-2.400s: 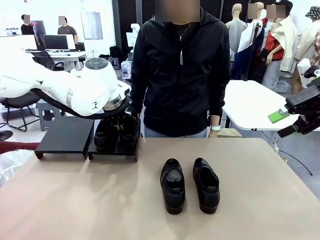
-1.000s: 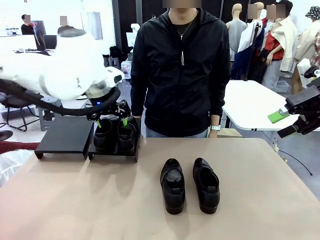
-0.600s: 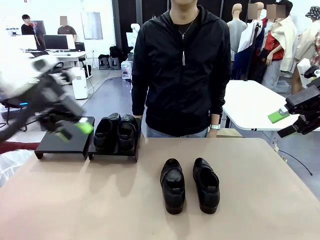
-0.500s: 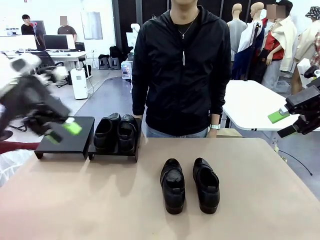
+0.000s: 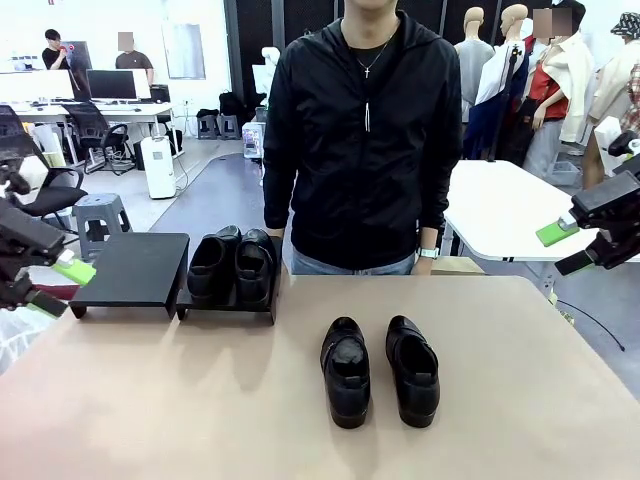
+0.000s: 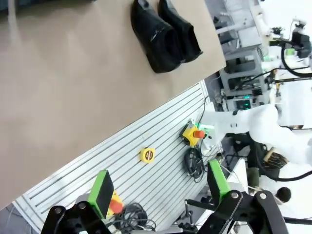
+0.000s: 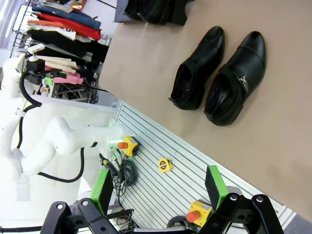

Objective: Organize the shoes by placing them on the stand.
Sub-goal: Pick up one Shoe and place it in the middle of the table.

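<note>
Two black shoes [image 5: 230, 265] stand side by side on the right section of the black stand [image 5: 228, 306]; its left section [image 5: 135, 270] is bare. Another shoe [image 5: 346, 372] and its match [image 5: 412, 370] lie toes away from me on the middle of the table. My left gripper [image 5: 52, 286] hangs open at the far left edge, left of the stand, holding nothing. My right gripper [image 5: 566, 247] is open off the table's right side. The left wrist view shows the table pair [image 6: 165, 30] above the open gripper [image 6: 161, 187]. The right wrist view shows that pair [image 7: 219, 73] beyond the open gripper [image 7: 158, 189].
A person in a black jacket [image 5: 362, 140] stands at the far edge of the tan table [image 5: 200, 400], behind the stand. A white table [image 5: 500, 215] sits at the back right. Below the near table edge is a slatted base with a yellow tape measure [image 7: 165, 165].
My left arm has pulled away from the shoes on the stand and swung out to the far left edge. The pair stays on the stand. The right arm has not moved.
</note>
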